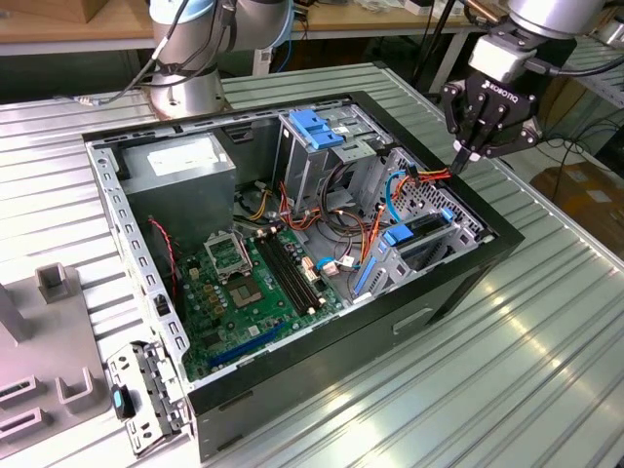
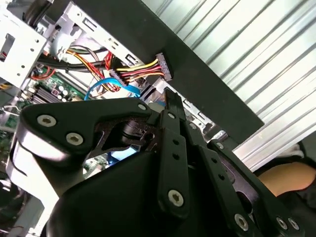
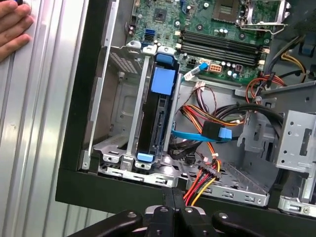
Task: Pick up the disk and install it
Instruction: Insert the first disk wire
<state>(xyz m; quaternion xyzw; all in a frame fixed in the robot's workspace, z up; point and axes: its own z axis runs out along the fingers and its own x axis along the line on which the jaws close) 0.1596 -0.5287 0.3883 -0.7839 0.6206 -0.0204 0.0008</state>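
Observation:
The disk (image 1: 421, 240) sits edge-up in the drive bay at the case's side toward the exterior view's right, with blue plastic at its ends. In the first wrist view the disk (image 3: 157, 116) shows as a dark slab between metal bay walls under a blue tab. My gripper (image 1: 458, 162) hangs shut and empty just above the case rim, beyond the bay. Its fingertips (image 3: 173, 196) are pressed together close to the red, yellow and black power connector (image 3: 211, 172). In the second wrist view the gripper (image 2: 170, 97) points at that connector (image 2: 162, 67).
The open black computer case (image 1: 458, 283) lies on a ribbed metal table. Inside are a motherboard (image 1: 255, 283), a grey power supply box (image 1: 181, 166), a blue-topped cage (image 1: 317, 129) and loose cables. A person's hand (image 3: 12, 24) rests on the table beside the case. Grey fixtures (image 1: 44, 341) stand at the exterior view's left.

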